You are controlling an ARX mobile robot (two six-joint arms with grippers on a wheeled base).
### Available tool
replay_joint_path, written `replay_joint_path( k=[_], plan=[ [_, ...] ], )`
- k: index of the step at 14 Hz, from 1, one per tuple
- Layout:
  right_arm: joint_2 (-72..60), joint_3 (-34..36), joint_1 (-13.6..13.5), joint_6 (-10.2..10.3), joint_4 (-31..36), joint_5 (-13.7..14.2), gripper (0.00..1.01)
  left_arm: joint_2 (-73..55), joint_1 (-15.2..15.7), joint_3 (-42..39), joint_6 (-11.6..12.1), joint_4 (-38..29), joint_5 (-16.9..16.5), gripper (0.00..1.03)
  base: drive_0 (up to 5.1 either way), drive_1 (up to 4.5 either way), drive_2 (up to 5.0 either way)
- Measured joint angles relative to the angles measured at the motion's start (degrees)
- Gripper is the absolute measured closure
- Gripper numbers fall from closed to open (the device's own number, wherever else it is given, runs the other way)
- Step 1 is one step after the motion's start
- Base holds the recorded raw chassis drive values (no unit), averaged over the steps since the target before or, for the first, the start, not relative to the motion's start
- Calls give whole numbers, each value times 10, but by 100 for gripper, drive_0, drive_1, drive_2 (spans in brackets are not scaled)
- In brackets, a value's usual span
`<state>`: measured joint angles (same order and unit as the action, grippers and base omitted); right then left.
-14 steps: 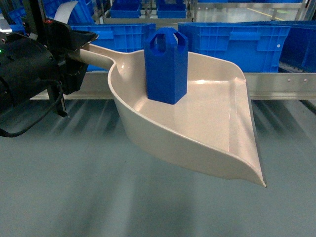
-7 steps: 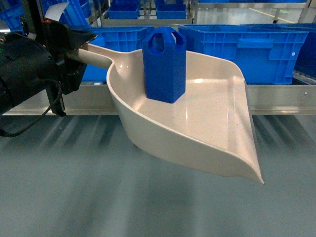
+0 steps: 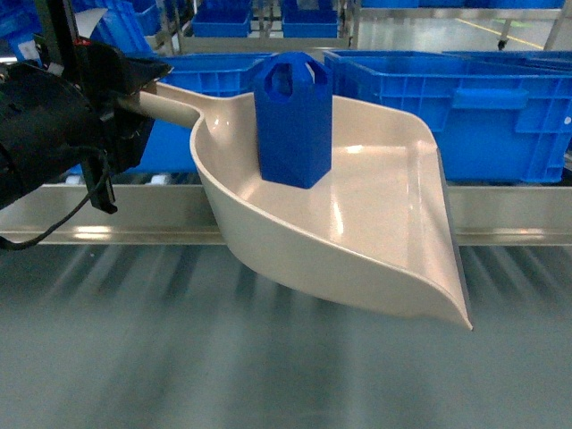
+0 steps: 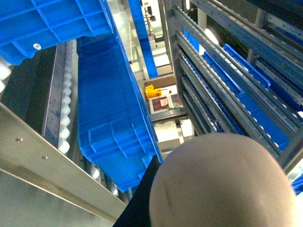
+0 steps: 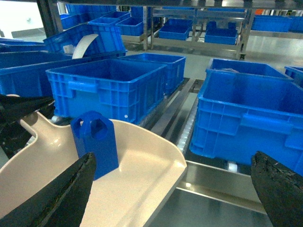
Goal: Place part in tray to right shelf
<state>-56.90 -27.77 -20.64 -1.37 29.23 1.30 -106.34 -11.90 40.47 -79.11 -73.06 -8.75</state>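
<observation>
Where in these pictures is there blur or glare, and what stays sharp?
Head view: the floor is streaked with motion blur, while the tray and part stay sharp; glare stripes run along the tray floor. Left wrist view: the tray handle fills the lower right, soft and out of focus. Right wrist view: bright overexposure at top left; the crates are crisp.

Large blue crates are crowding the shelf across the frame's top, leaving narrow gaps between.

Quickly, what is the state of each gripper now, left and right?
Left gripper: shut on the tray handle.
Right gripper: open, holding nothing.
</observation>
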Motion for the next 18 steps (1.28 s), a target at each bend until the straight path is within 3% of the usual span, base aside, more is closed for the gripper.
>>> replay_joint_path(
  k=[4, 18],
  plan=[
    [0, 0, 0, 0, 2, 0, 3, 0, 0, 0, 0, -4, -2, 89, 14, 418, -391],
    [-2, 0, 0, 0, 0, 0, 3, 0, 0, 0, 0, -3, 0, 89, 0, 0, 0]
  ],
)
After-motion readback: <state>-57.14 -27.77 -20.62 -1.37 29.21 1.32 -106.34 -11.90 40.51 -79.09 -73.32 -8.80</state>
